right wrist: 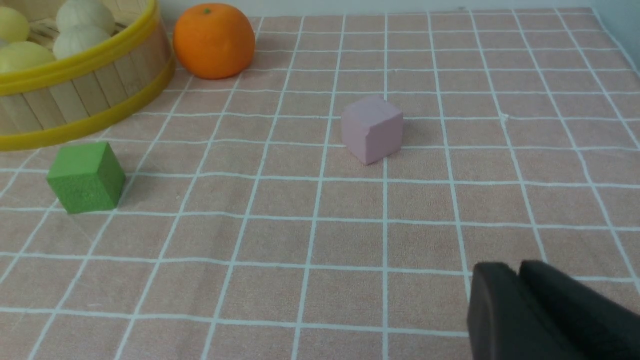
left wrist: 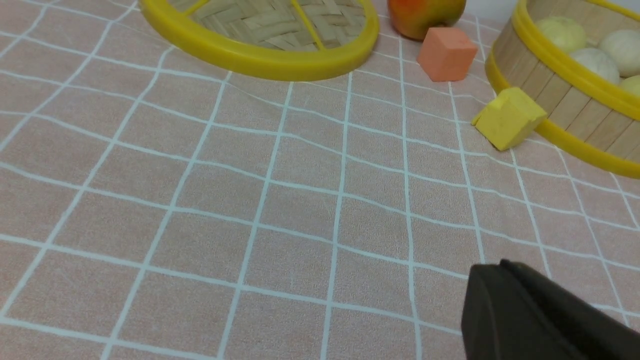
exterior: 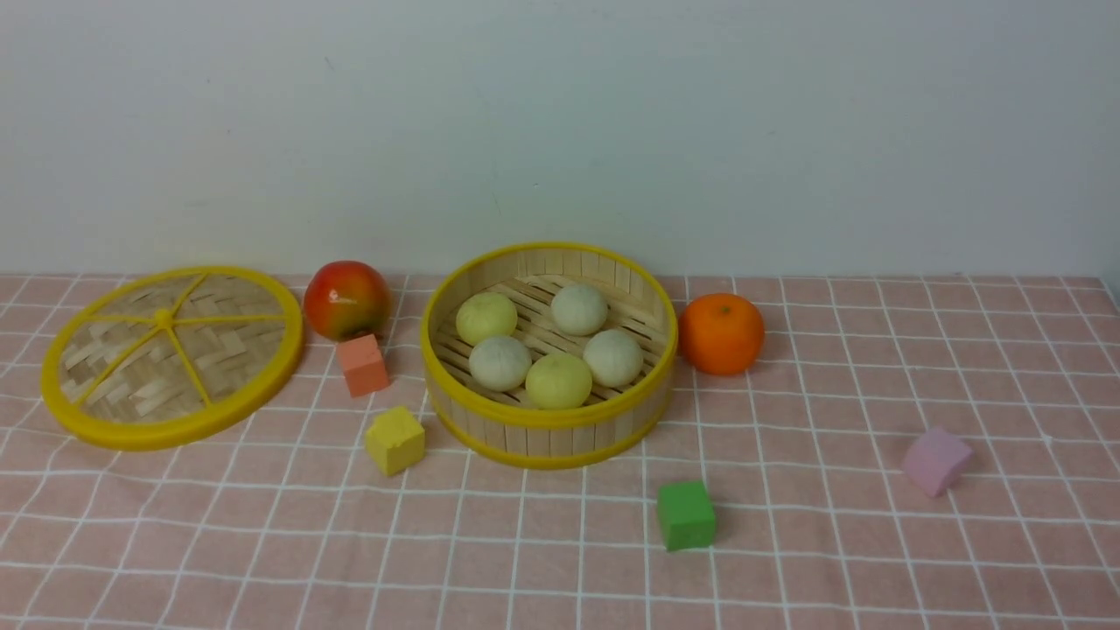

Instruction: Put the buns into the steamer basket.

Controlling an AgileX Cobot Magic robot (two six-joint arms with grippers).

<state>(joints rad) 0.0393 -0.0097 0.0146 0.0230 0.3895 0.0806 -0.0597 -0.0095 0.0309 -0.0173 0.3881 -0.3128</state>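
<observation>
Five buns (exterior: 560, 381) lie inside the steamer basket (exterior: 549, 418), between apple (exterior: 346, 299) and orange (exterior: 721, 332). Left gripper (left wrist: 505, 272) closed and empty above the cloth; right gripper (right wrist: 517, 272) shows a narrow slit, holding nothing

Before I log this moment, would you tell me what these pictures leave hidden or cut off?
- Both arms: absent from the front view.
- Left gripper: left wrist view, only a dark corner shows; the frame edge cuts the rest.
- Right gripper: right wrist view, likewise cut off; any gap is unclear.
- Steamer basket: front view, its near wall hides the floor behind it.
- Lid: left wrist view, cut by the frame edge.
</observation>
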